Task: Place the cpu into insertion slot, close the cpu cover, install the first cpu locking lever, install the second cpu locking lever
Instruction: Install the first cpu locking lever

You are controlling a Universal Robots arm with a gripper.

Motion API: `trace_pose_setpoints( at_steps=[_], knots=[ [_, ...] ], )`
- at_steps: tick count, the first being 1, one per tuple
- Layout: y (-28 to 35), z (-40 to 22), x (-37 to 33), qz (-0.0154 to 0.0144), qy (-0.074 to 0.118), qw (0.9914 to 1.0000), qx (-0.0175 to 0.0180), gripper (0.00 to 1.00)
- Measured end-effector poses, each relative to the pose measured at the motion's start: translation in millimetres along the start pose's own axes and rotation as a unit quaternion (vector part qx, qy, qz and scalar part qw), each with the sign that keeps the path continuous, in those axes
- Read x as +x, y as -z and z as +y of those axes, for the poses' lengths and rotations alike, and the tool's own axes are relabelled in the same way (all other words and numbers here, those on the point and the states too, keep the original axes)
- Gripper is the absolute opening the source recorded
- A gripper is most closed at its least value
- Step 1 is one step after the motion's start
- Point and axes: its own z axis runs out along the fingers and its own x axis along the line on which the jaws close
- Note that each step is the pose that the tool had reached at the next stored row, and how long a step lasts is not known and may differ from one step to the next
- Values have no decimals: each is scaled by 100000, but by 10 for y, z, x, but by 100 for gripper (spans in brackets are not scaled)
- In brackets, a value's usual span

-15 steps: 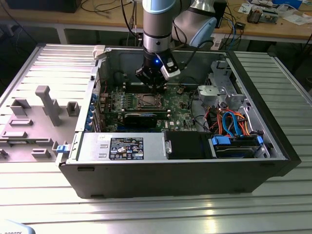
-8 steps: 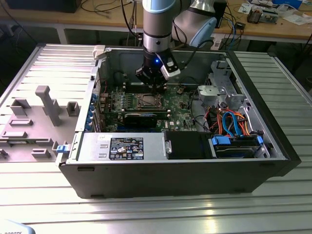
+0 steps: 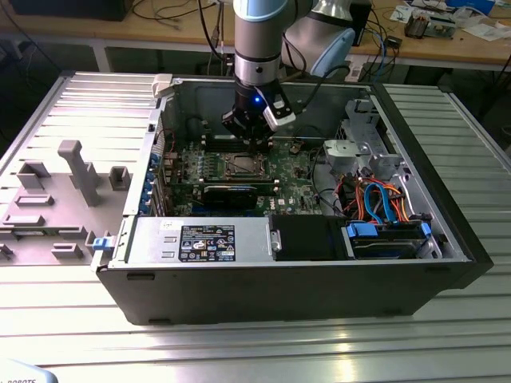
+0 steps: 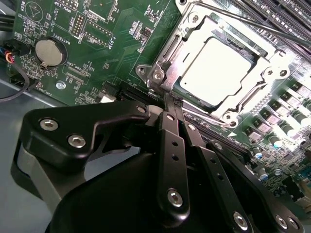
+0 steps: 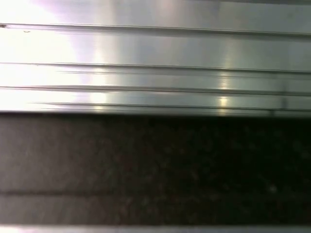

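Observation:
The cpu, a silver square, lies flat in the insertion slot on the green motherboard. The cpu cover, a silver frame with a square window, lies down over the chip's edges. A thin metal lever rod runs along one side of the socket. My gripper is shut, its black fingers pressed together, with the tips at a corner of the socket frame. In the exterior view the gripper hangs inside the open computer case, just behind the socket.
A long black graphics card sits in front of the socket, and a power supply lies nearer still. Drive bays with blue and orange cables stand on the exterior view's right. A coin battery and memory slots flank the socket. Grey fixtures stand outside the case.

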Motion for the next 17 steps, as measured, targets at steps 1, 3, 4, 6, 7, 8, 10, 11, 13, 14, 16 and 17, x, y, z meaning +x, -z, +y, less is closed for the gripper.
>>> trace_pose_setpoints(
  at_steps=[1,3,4,6,7,8,10,11,13,14,16,17],
  knots=[
    [-3,0,0,-3,2,100000,65,11],
    [-7,0,0,4,0,100000,263,11],
    [-9,0,0,8,4,99999,368,11],
    [-14,-1,0,15,16,99998,585,11],
    [-17,-1,0,17,18,99998,692,11],
    [-19,-1,0,19,20,99997,763,11],
    [-28,-1,0,28,27,99995,989,11],
    [-31,-1,1,30,30,99995,1023,11],
    [-34,0,1,34,26,99995,1046,11],
    [-36,0,1,28,24,99995,1020,11],
    [-39,1,2,30,14,99996,907,11],
    [-40,2,1,26,15,99996,860,11]
  ],
)
